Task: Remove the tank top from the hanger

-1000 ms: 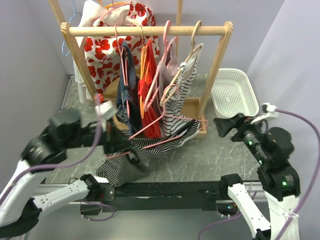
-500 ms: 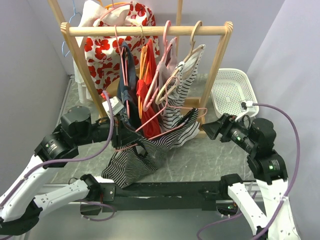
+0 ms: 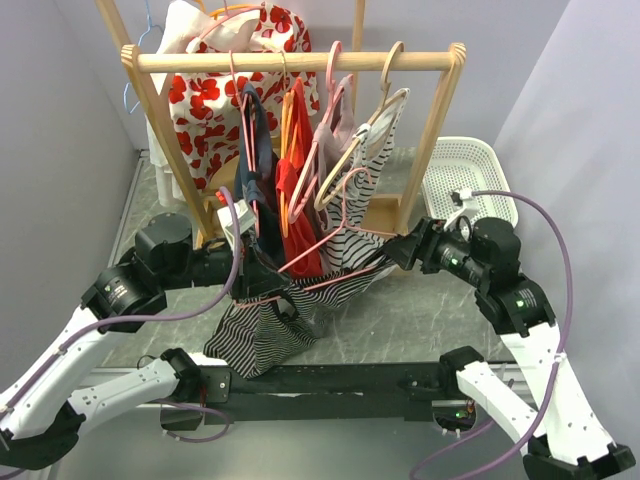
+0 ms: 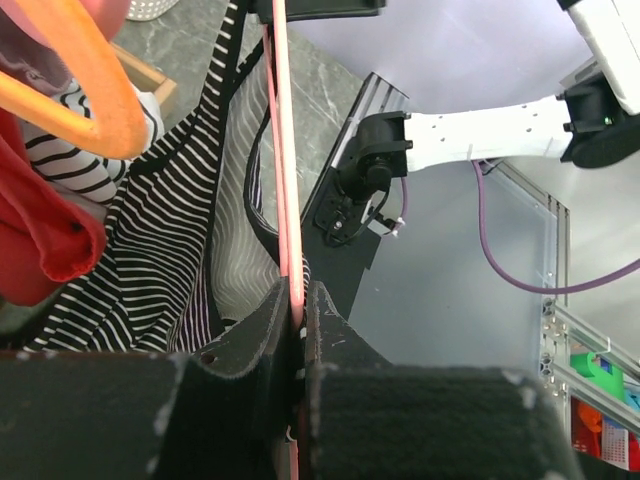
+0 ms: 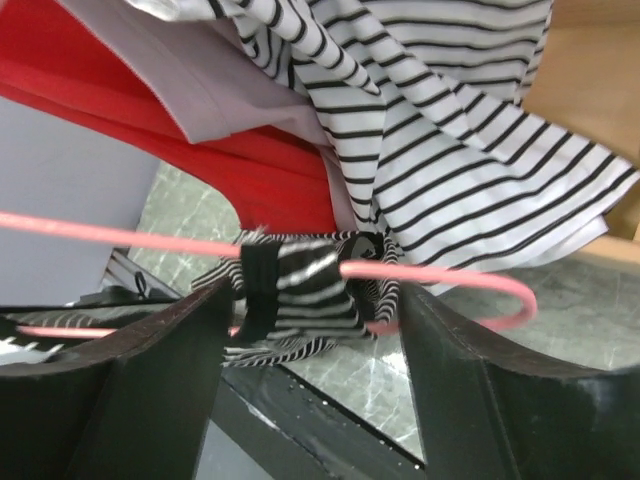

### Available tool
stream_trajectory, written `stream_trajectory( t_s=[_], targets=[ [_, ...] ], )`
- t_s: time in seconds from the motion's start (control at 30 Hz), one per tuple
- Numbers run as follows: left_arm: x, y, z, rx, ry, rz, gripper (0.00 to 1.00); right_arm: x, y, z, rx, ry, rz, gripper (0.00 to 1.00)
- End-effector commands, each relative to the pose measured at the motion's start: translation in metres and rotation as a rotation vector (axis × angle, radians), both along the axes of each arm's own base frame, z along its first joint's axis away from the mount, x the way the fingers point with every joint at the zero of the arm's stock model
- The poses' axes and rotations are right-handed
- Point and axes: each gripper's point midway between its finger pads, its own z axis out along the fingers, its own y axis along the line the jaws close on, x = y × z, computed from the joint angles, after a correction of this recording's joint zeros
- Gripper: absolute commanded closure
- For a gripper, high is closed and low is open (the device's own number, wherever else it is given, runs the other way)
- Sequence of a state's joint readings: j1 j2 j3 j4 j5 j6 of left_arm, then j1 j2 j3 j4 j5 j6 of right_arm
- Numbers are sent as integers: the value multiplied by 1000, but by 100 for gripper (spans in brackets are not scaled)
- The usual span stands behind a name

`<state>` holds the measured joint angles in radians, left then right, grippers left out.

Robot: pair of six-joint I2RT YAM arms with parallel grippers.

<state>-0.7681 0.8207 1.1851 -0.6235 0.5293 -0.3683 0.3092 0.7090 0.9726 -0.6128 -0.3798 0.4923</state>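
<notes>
— While we're on the overhead view, where's the tank top [image 3: 262, 332]?
— Striped black and white, it sags from the pink hanger [image 3: 335, 232] in front of the wooden rack [image 3: 300, 62], its bulk drooping over the near edge of the bench [image 3: 430, 310]. The left hand [image 3: 262, 280] is at the hanger's left end and the right hand [image 3: 396, 250] at its right end. A white basket [image 3: 470, 165] sits behind the right arm.

— And the left wrist camera?
— The left hand [image 4: 297, 300] is pinched tight on the pink hanger [image 4: 282, 150], whose wire runs straight up from the fingers. The tank top [image 4: 170, 220] lies just beside it, with an orange hanger [image 4: 90, 90] and a red garment [image 4: 40, 230] further left.

— The right wrist?
— The right hand [image 5: 312, 310] stands well apart, its fingers [image 5: 150, 380] either side of the bunched strap [image 5: 300, 290] on the pink hanger [image 5: 450, 282]. I can't tell whether they touch it.
</notes>
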Motion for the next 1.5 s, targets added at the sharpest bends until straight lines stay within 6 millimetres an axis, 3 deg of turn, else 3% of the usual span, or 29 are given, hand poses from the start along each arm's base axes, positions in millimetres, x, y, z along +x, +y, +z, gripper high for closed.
stream_trajectory(
  t_s=[0.0, 0.1, 0.17, 0.27, 0.33, 0.37, 0.4, 0.43, 0.7, 0.9, 1.13, 1.27, 1.33, 1.43, 1.47],
  targets=[
    [-7, -2, 28, -100, -72, -37, 99, 11, 4, 7, -8, -44, -19, 37],
    [-7, -1, 31, -102, -81, -35, 99, 12, 1, 9, -12, -55, -40, 65],
    [-5, 1, 29, -94, -82, -17, 99, 11, -3, 10, -18, -63, -55, 78],
    [0, 4, 24, -73, -75, 22, 99, 7, -6, 14, -25, -70, -64, 79],
    [2, 5, 21, -57, -71, 36, 99, 4, -9, 16, -31, -70, -71, 74],
    [2, 6, 18, -45, -67, 39, 99, 4, -11, 19, -31, -81, -82, 81],
    [3, 7, 16, -41, -65, 46, 99, 4, -13, 19, -32, -84, -93, 95],
    [4, 8, 16, -38, -65, 54, 99, 4, -16, 18, -41, -78, -109, 100],
    [-1, 20, 12, -12, -71, 81, 99, 11, -51, 27, -94, -111, -303, 100],
    [-8, 29, 19, -43, -91, 93, 99, 17, -76, 9, -186, -44, -436, 100],
    [-28, 25, 28, -93, -122, -21, 99, 26, -64, -18, -212, 39, -388, 100],
    [-43, 23, 33, -120, -142, -107, 99, 30, -68, -27, -225, 57, -420, 100],
    [-41, 24, 36, -133, -150, -92, 99, 28, -63, -29, -213, 55, -390, 100],
    [-33, 26, 37, -128, -156, -39, 99, 16, -39, -42, -174, 79, -236, 100],
    [-30, 26, 35, -128, -153, -22, 99, 13, -39, -55, -184, 113, -228, 100]
  ],
)
